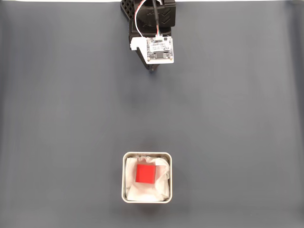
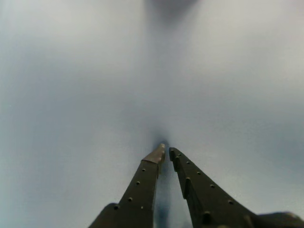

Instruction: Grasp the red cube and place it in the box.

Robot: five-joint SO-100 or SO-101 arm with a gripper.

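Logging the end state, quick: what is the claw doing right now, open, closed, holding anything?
Claw: closed, tips nearly touching, nothing between them. The red cube lies in the box.

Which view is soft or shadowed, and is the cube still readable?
Fixed view: sharp and evenly lit; red cube crisp on the white lining of the box. Wrist view: hazy, washed-out mat, dark patch at the top edge, faint shadow at the pincer tips.

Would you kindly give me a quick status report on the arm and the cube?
Hand shut, empty, back near its base. Red cube sitting inside the box on the white lining. Nothing in the way.
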